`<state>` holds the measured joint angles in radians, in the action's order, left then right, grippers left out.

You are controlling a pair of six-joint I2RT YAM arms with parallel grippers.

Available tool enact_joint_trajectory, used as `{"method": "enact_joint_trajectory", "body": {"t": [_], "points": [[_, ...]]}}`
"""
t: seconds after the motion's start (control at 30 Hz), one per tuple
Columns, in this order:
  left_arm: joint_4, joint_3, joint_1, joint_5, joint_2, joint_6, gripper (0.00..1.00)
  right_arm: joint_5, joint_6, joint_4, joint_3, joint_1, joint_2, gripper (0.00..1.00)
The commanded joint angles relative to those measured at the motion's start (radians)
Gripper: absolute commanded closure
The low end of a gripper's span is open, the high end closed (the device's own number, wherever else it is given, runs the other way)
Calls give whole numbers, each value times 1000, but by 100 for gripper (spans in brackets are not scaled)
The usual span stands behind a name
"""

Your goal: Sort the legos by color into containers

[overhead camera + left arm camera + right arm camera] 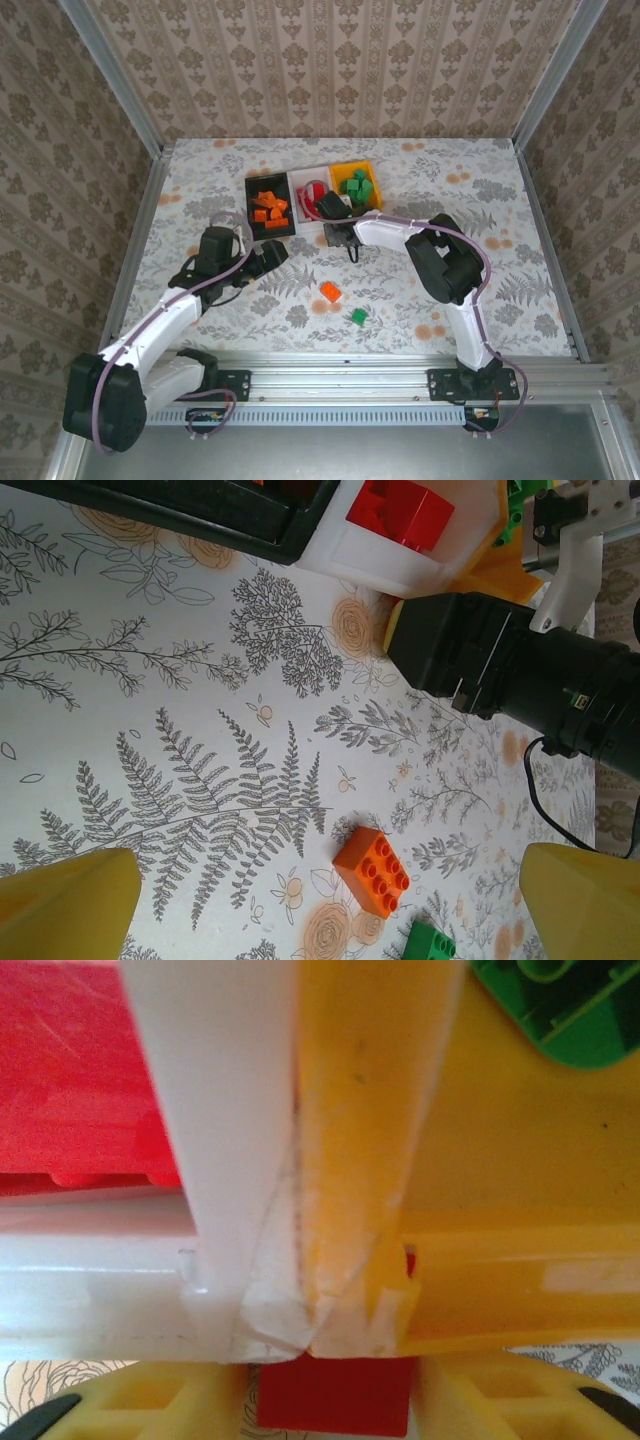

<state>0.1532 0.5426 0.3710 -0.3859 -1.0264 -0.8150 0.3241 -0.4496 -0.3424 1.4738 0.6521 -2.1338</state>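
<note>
Right gripper (pixel 332 1412) is closing on a red brick (pixel 334 1392) smack over the wall between white bin (pixel 232 1110) and yellow bin (pixel 520 1170), so I'd nudge it frame-left over the reds (pixel 80 1070) before dropping.

- My left end effector (pixel 325 908) is spread wide: one yellow fingertip (pixel 62 900) sits lower left of the frame, the other lower right.
- Between them, low and right of centre, I see an orange lego (pixel 372 872) on the floral counter (pixel 150 730), with a green lego (pixel 430 945) just below it at the bottom edge.
- Along the top: the black bin (pixel 200 510), the white bin (pixel 400 555) with a red lego (pixel 400 510) inside, then the orange-yellow bin (pixel 490 572).
- The other arm (pixel 500 670), black-bodied, crosses the right side.
</note>
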Motion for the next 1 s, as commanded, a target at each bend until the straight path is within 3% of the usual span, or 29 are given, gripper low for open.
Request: {"method": "enact_joint_trajectory", "body": {"t": [0.0, 0.23, 0.5, 0.67, 0.97], "points": [[25, -12, -14, -10, 12, 22, 0, 58, -14, 28, -13, 11, -6, 60], [16, -27, -23, -17, 17, 20, 0, 85, -30, 57, -104, 32, 76, 67], [-2, -55, -20, -16, 63, 11, 0, 79, -47, 42, -213, 88, 223, 68], [-38, -52, 1, -27, 16, 2, 0, 82, -58, 38, -277, 98, 337, 68], [-38, -34, 17, 14, 6, 0, 0, 71, -5, -10, -156, 99, 399, 68]]}}
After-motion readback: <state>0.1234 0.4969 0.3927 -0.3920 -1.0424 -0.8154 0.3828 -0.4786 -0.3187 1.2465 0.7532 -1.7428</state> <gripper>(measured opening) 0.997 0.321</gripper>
